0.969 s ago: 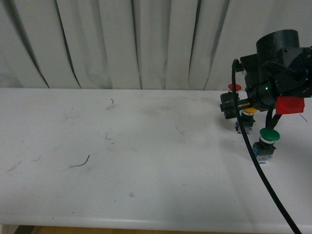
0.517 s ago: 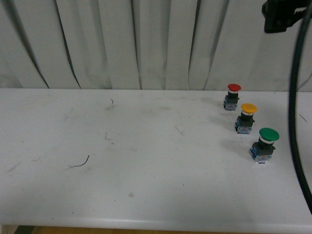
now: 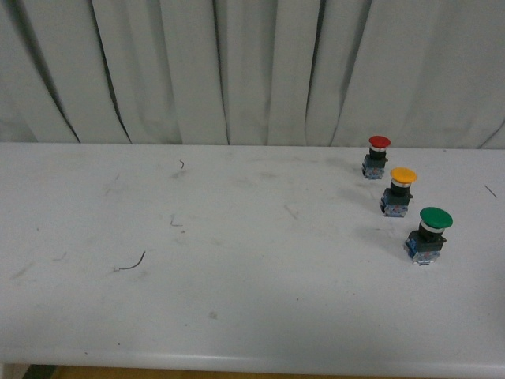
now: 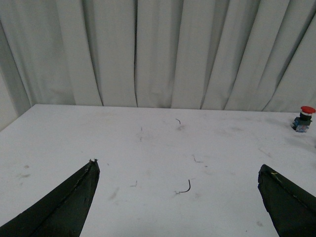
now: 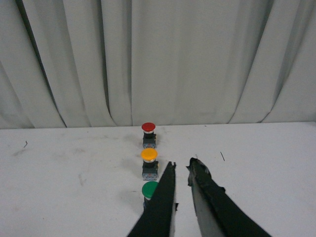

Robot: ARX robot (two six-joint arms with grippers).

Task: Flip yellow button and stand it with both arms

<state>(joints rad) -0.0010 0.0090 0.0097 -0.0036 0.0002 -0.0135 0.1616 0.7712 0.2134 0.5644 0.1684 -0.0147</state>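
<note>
Three buttons in a row — the job looks done

The yellow button (image 3: 402,191) stands cap-up on the counter (image 3: 237,268), between the red button (image 3: 379,156) and green button (image 3: 432,234). Right claw (image 5: 181,170) hangs nearly closed, empty; left claw (image 4: 177,173) spread wide — both clear of it.

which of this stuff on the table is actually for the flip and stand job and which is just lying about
For the job:
yellow button, upright, cap on top
left gripper, open, holding nothing
right gripper, nearly closed, holding nothing

Just lying about:
red button
green button
small wire scraps on the table
</note>
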